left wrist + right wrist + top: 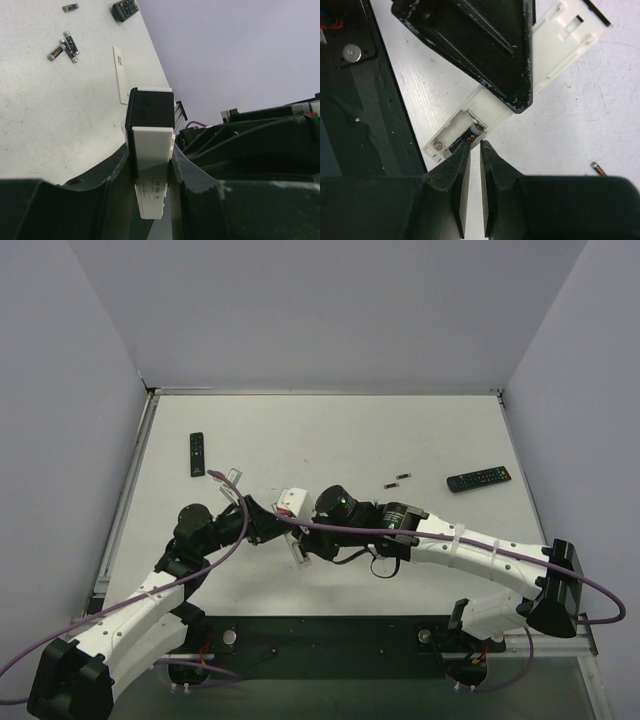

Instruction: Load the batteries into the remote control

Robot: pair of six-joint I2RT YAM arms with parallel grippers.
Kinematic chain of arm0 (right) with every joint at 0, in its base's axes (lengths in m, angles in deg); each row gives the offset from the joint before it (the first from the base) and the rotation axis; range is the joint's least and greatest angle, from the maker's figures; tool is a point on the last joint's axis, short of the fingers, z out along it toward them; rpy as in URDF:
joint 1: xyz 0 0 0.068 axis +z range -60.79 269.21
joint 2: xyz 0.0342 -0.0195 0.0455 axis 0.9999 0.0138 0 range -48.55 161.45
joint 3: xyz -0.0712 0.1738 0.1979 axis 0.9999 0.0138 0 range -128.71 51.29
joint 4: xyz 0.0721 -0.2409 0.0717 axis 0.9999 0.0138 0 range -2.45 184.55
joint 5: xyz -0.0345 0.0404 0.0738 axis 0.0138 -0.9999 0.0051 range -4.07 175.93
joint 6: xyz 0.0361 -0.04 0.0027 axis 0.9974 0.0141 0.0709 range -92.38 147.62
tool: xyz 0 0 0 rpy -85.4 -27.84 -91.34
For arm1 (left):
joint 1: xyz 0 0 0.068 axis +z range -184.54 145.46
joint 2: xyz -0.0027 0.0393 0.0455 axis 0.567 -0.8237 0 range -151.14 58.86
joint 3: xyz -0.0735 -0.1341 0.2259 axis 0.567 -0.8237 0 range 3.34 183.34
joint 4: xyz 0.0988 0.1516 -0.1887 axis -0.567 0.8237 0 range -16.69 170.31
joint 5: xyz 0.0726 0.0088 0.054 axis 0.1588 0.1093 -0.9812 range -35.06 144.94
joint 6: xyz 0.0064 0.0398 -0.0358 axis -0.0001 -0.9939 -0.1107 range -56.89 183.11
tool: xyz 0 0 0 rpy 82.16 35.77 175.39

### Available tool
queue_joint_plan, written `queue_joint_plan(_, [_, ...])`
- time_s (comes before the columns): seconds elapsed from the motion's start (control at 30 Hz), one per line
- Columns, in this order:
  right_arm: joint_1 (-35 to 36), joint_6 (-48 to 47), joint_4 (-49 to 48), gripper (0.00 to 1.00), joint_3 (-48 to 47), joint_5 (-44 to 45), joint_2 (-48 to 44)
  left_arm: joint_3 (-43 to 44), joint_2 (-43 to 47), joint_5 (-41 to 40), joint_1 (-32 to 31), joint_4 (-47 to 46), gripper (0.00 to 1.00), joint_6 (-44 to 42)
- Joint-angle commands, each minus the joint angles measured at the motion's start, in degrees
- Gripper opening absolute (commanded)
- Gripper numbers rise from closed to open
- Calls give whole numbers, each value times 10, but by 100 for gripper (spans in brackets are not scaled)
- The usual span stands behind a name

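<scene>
Batteries (pixel 65 47) mostly lie loose on the table (pixel 400 430), to the right of where the arms meet, but 1 battery (pixel 465 141) lies in the open bay (pixel 445 142) of the white remote (pixel 152 145). The left gripper (pixel 151 172) clamps the white remote by its long sides near the table's middle, with the bay end pointing toward the near edge. The right gripper (pixel 476 145) has its fingers drawn almost together with nothing between them, and its tips seem to touch the battery in the bay. The step in hand is probably seating this battery. Press down gently and along its length toward the end contact, so it settles flat rather than springing out. The left hold should be firm enough that the remote cannot pivot under the push.
</scene>
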Motion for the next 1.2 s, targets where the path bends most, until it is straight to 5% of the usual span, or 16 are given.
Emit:
queue_joint_plan(0.0, [-27, 62, -16, 9, -5, 45, 21, 34, 44, 63, -18, -88, 0, 26])
queue_joint_plan(0.4, [-95, 238, 1, 16, 19, 92, -68, 12, 40, -67, -16, 79, 0, -130])
queue_joint_plan(0.43, [-102, 249, 5, 21, 25, 101, -75, 11, 39, -75, -15, 90, 0, -143])
queue_joint_plan(0.47, [-116, 265, 9, 36, 37, 129, -87, 9, 39, -80, -15, 95, 0, -150])
queue_joint_plan(0.7, [-208, 357, 58, 63, 61, 145, -98, -4, 36, -115, -14, 100, 0, -174])
queue_joint_plan(0.8, [-226, 403, 79, 85, 55, 154, -84, -15, 32, -119, -14, 87, 0, -169])
queue_joint_plan(0.9, [-239, 436, 102, 83, 39, 167, -44, -25, 30, -124, -14, 76, 0, -166])
queue_joint_plan(1.17, [-239, 581, 140, 56, -27, 212, 98, -38, 40, -136, -18, 71, 0, -161])
